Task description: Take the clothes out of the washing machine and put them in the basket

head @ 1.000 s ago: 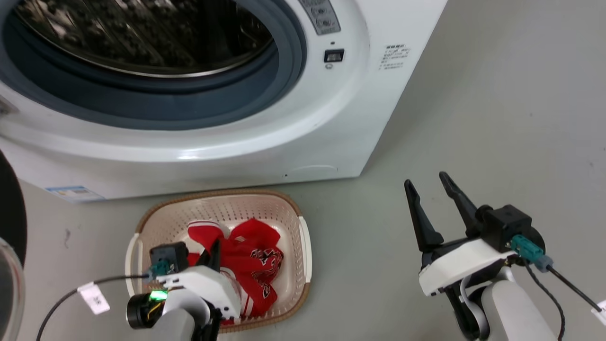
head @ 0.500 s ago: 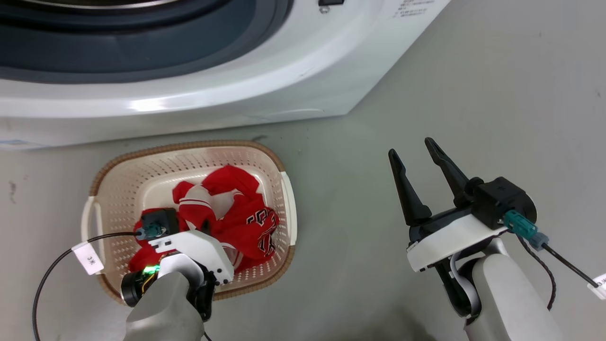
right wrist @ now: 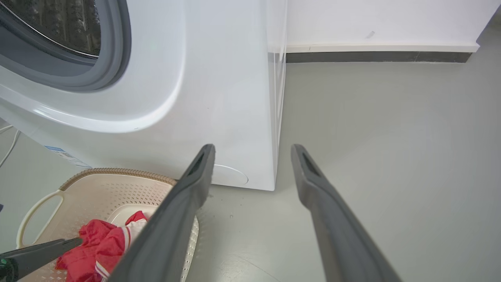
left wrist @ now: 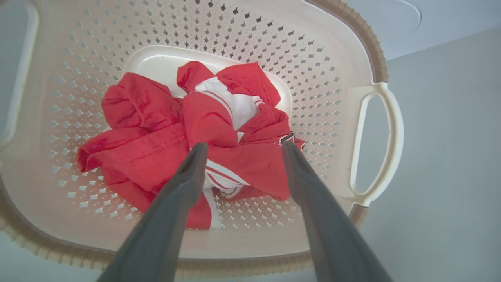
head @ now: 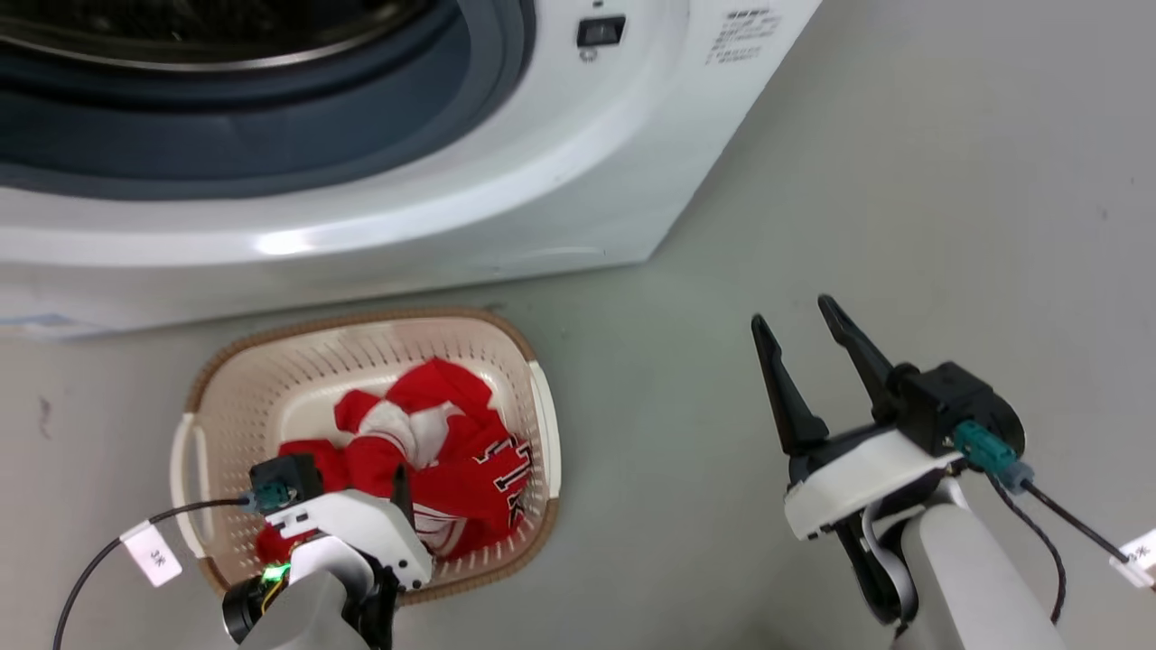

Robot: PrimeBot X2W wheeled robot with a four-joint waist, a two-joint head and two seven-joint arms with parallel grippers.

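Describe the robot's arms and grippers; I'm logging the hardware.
Both match: right gripper and left gripper each have two long, tapering dark grey fingers on a white shell, a black camera block with a teal plug, and a black cable bearing a white tag. Forearms are pale grey; a green light glows at the left wrist.

Left pincer (left wrist: pixel 242 145) and right pincer (head: pixel 791 311), both spread apart.
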